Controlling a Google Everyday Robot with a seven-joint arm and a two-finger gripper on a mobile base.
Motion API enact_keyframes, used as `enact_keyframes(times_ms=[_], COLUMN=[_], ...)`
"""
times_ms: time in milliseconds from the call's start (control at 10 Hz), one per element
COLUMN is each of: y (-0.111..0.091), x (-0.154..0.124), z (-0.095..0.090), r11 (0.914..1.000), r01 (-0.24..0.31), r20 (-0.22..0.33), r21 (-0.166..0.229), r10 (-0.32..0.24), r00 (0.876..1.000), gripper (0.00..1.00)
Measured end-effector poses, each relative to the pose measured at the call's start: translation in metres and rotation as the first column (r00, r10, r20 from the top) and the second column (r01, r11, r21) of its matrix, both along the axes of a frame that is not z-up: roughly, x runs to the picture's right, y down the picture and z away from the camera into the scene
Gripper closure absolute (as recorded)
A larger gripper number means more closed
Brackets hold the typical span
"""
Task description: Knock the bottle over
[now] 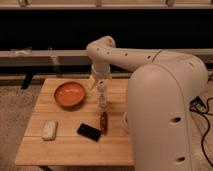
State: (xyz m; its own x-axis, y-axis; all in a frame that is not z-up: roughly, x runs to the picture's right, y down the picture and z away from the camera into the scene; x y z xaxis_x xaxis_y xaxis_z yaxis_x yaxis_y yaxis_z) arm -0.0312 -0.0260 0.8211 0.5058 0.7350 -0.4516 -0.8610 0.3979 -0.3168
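A: Where is the bottle?
B: The bottle (102, 95) stands upright near the middle of the table (65, 150), with the bowl (69, 94) close by at its 9 o'clock.
A: And the hand?
B: The hand (98, 81) hangs at the bottle's 12 o'clock, right by the cap. I cannot tell whether they touch, but the hand is released.
A: What else?
B: A slim red thing (103, 121) at the bottle's 6 o'clock, a black block (89, 132) at 7, and a pale pad (49, 129) farther out at 8.

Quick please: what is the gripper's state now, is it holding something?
Gripper: directly above the upright bottle; open, holding nothing.
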Motion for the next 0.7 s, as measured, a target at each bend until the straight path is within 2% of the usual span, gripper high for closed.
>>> enact_keyframes(times_ms=[200, 300, 600, 700], y=[0.010, 0.021, 0.051, 0.066], x=[-0.010, -0.015, -0.043, -0.054], z=[0.002, -0.001, -0.025, -0.040], r11=[0.9993, 0.9977, 0.9902, 0.9858], r01=[0.028, 0.043, 0.095, 0.123], r20=[0.007, -0.006, -0.004, 0.012], r21=[-0.026, -0.052, -0.103, -0.114], r10=[-0.027, -0.043, -0.096, -0.123], r00=[1.000, 0.999, 0.995, 0.992], gripper=[0.20, 0.20, 0.20, 0.20])
